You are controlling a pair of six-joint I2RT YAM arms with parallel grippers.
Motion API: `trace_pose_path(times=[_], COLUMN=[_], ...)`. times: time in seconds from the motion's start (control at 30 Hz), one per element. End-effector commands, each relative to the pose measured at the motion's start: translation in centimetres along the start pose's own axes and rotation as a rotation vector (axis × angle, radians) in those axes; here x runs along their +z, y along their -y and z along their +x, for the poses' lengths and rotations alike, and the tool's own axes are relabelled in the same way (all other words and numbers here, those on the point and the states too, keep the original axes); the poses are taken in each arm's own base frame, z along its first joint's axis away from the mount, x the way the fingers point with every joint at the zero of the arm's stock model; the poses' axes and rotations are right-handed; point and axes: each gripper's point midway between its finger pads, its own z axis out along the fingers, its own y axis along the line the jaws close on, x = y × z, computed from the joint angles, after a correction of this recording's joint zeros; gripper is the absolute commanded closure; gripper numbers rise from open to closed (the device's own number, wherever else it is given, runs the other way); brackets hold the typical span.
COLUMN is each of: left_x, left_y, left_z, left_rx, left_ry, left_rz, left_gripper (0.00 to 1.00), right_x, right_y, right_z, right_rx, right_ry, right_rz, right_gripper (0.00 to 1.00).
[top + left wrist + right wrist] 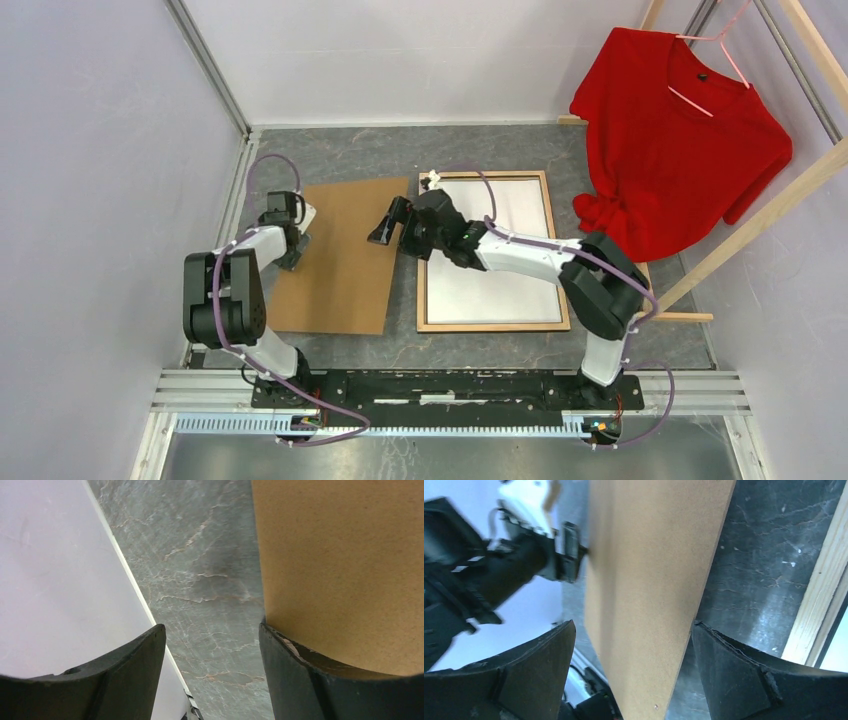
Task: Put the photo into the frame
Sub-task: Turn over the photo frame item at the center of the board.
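The grey, marble-patterned bench [480, 150] carries everything. To the right of the right hand [385, 224] lies the large rectangular picture frame [500, 327], flat, with its light wooden back facing up. In the right wrist view one pale wooden rail of it runs just beyond the right-side finger. A white rectangular sheet [500, 295] fills the frame's opening. I cannot tell whether this is the photo turned face down, since no printed side shows.

Between the two hands lies the plain brown rectangular backing board [340, 270], beside the frame and apart from it, with a strip of bare bench between them. Well beyond the right arm, a red shirt [680, 150] hangs on a hanger from a light wooden rack.

The right hand hovers over the board's frame-side edge with its fingers [734, 675] spread wide. That edge runs up between them, one finger over the board and the other over the bare strip. It grips nothing, and whether either fingertip touches the board I cannot tell.

The left hand [292, 252] is at the board's opposite edge, its fingers [125, 665] also well apart. Only grey bench shows between them. The finger nearer the board overlaps its edge, and the other hangs by the white side wall. It holds nothing, and the pictures do not show whether it touches the board.
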Motion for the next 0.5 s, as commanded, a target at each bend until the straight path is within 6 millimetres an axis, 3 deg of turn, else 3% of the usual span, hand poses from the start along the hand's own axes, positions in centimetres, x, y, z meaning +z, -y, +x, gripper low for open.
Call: trace_pose_path(times=[0.0, 0.2, 0.47], left_x=[-1.3, -2.0, -2.7], left_y=[11.3, 13.1, 14.9], left_z=[2.2, 0.7, -0.7], left_rx=[0.111, 0.171, 0.223], left_ry=[-0.050, -0.042, -0.035], left_rz=[0.391, 0.403, 0.401], left_gripper=[0.23, 0.23, 0.24], right_x=[-3.2, -4.8, -6.1], right_y=[-6.0, -1.2, 3.3], right_z=[-1.3, -1.9, -3.0], right_rx=[0.054, 0.104, 0.138], right_ry=[0.041, 0.078, 0.118], right_rz=[-0.246, -0.176, -0.108], right_gripper=[0.08, 0.09, 0.11])
